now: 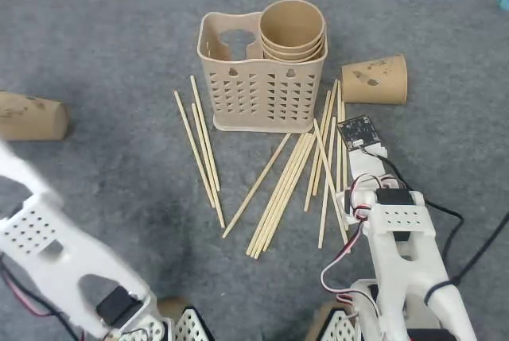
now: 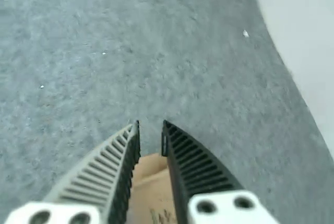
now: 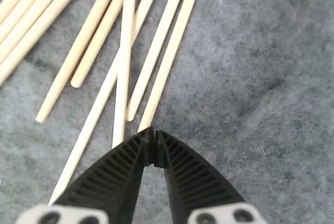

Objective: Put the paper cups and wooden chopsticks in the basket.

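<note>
The tan slotted basket (image 1: 258, 98) stands at the back centre, with stacked paper cups (image 1: 292, 27) in its right compartment. One paper cup (image 1: 374, 80) lies on its side to the basket's right. Another paper cup (image 1: 32, 116) lies at the left edge. Several wooden chopsticks (image 1: 278, 186) are scattered in front of the basket. My left gripper (image 2: 150, 125) is shut, with a narrow gap, above a brown paper cup (image 2: 154, 182) seen between its fingers. I cannot tell whether that is the left-edge cup. My right gripper (image 3: 154, 132) is shut and empty, its tips on carpet at the chopsticks' (image 3: 156, 51) near ends.
Grey carpet (image 1: 119, 55) covers the table. The right arm (image 1: 398, 222) rises from the front right beside the right chopstick cluster. The left arm (image 1: 48, 246) runs from the front towards the left edge. A pale surface (image 2: 308, 36) lies beyond the carpet's edge.
</note>
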Controlling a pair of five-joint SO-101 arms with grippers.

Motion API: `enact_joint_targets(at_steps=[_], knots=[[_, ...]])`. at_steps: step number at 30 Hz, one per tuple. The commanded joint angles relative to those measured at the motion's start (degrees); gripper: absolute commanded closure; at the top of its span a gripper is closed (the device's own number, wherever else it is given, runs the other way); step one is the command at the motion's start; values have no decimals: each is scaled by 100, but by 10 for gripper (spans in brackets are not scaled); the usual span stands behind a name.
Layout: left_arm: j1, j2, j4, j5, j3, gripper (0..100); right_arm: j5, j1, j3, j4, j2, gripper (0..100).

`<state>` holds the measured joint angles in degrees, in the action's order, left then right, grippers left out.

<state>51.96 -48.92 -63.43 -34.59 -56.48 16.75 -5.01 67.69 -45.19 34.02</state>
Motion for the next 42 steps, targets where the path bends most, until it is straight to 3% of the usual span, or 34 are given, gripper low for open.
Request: enact_joint_targets(at_steps=[1, 14, 21, 32, 42], knots=[[70, -132, 369, -484, -40, 983, 35, 48, -53, 92, 31, 991], [-404, -756, 193, -686, -40, 989, 26, 48, -53, 75, 22, 991], [-774, -677, -905, -686, -242, 989, 26, 48, -53, 75, 31, 991], [-1626, -668, -3701, -686, -2281, 989, 53, 48, -53, 66, 40, 991], [-2400, -615, -3736, -589, -1262, 989, 70, 48, -53, 75, 40, 991]])
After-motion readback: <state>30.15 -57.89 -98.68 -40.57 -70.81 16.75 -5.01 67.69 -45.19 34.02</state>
